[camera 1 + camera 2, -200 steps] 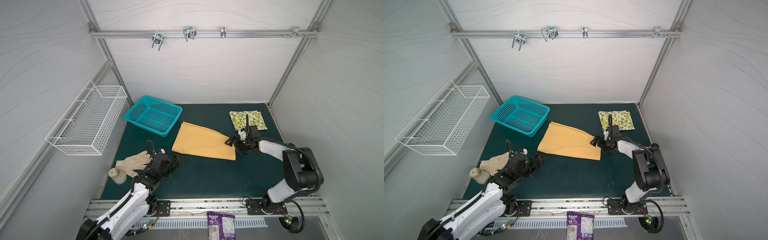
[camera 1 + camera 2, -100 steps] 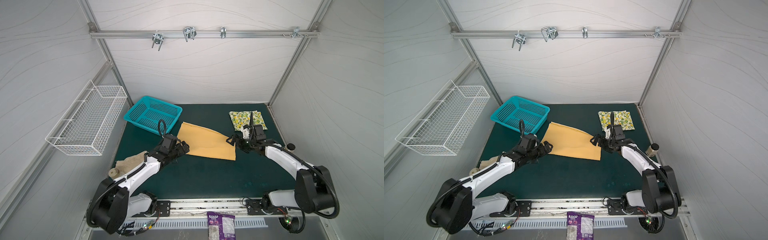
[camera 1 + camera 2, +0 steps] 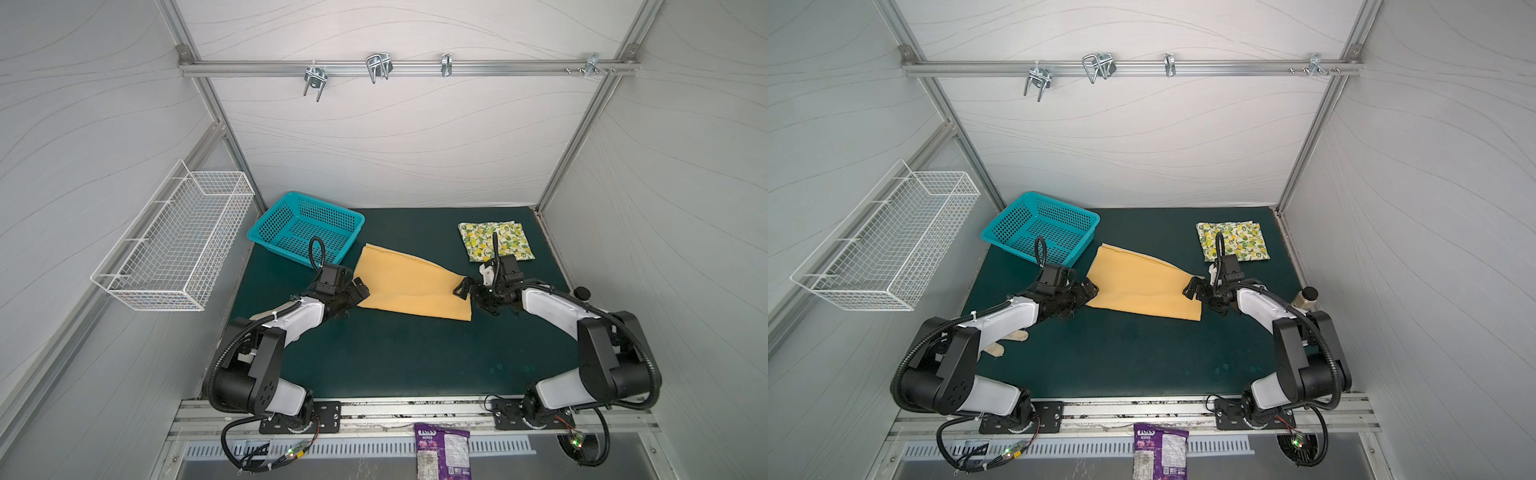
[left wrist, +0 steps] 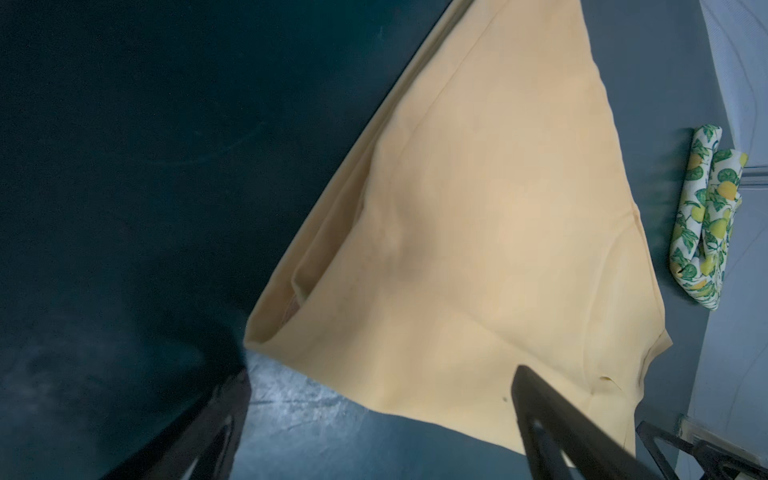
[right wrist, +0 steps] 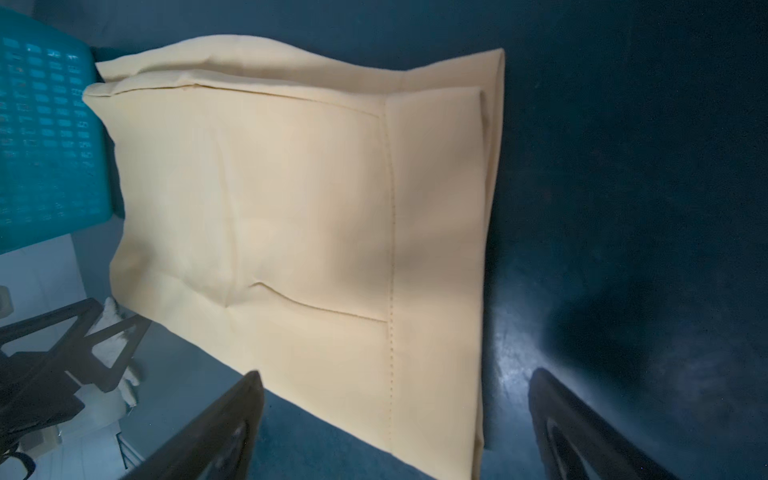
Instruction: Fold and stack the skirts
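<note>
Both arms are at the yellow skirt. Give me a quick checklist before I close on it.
1. Left pincer open at the plain mustard-yellow cloth skirt's left end: ok.
2. Right pincer open at its right end: ok.
3. That skirt flat on the dark green mat, ungripped: ok.
4. White lemon-print cloth skirt folded, lying apart at the back right: ok.
5. Teal plastic basket clear of the mustard skirt's far corner: cannot tell.
</note>
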`<state>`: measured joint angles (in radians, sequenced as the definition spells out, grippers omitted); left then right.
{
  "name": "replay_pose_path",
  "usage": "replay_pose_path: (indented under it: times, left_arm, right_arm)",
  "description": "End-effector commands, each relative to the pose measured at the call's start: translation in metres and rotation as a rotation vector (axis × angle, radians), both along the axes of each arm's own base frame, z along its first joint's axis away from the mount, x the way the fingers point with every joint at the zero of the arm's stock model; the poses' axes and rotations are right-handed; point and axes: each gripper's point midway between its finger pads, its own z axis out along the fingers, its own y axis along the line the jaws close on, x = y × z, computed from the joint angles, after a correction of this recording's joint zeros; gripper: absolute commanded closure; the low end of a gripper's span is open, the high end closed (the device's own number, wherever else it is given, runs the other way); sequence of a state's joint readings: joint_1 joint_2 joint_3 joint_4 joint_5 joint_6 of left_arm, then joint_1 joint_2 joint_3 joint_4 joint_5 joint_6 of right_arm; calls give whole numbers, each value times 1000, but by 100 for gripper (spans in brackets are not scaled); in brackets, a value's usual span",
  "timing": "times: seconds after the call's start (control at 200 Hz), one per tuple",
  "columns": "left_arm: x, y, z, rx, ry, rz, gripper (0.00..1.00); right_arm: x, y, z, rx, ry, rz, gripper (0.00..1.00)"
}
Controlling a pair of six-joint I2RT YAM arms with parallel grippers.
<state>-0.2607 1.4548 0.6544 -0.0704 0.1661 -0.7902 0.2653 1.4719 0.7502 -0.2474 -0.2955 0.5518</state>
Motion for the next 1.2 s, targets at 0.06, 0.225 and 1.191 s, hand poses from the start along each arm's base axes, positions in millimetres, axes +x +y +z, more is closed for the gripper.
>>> replay_pose_path:
  times: [0.06,0.225,1.191]
  left_arm:
    - [5,-11,23,-85,-80,-25,2]
    - [-3,-16,58,-131,-147,-38,2]
    - [24,-15,-20,-59,32,-28,2]
  right_arm:
    - [1,-1,-2,-10,-23,-4,1]
    - [5,-8,0,-27,-30,-24,1]
    - [13,2,-37,17,62,-29,17]
